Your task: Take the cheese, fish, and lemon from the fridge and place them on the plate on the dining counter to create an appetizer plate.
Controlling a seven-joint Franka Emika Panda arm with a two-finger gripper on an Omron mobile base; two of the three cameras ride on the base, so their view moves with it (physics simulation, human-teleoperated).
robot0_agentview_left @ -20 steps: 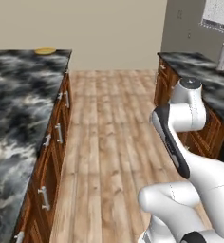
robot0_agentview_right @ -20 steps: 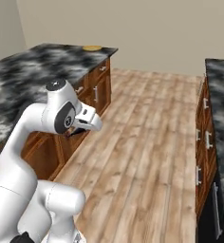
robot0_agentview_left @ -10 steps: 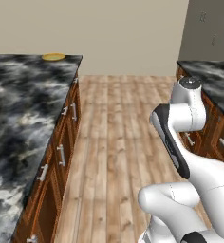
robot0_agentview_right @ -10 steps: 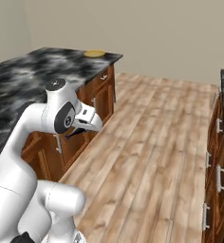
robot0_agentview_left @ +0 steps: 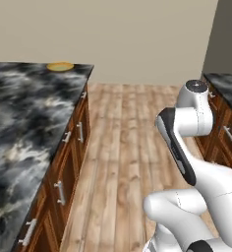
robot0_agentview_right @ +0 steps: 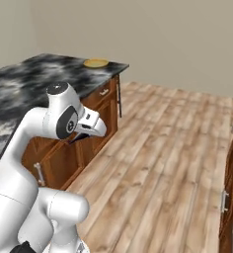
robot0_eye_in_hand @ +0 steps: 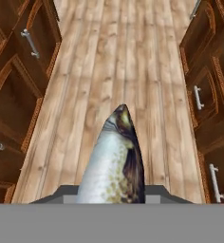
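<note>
The fish (robot0_eye_in_hand: pixel 115 163), silvery with a dark flank, sticks out from between my gripper's jaws in the hand view, head pointing away over the wood floor. The fingertips show on either side of it. My gripper (robot0_agentview_right: pixel 82 138) hangs folded close under the arm's elbow, beside the dining counter's cabinets, shut on the fish. The plate (robot0_agentview_left: pixel 60 66) (robot0_agentview_right: pixel 96 63), yellow with an orange rim, lies at the far corner of the dining counter (robot0_agentview_left: pixel 19 128) (robot0_agentview_right: pixel 24 84), well ahead of the gripper. No food shows on it from here.
A wood-floor aisle (robot0_agentview_left: pixel 123 147) runs between the dining counter's brown cabinets (robot0_agentview_left: pixel 69 162) and a second marbled counter with drawers (robot0_agentview_left: pixel 228 86) on the right. A tall grey panel (robot0_agentview_left: pixel 226 39) stands behind it. A beige wall closes the far end.
The whole picture has shifted: the base has moved, bringing the dining counter closer on the left and the plate more into view. The arm keeps its folded pose, fish still held.
</note>
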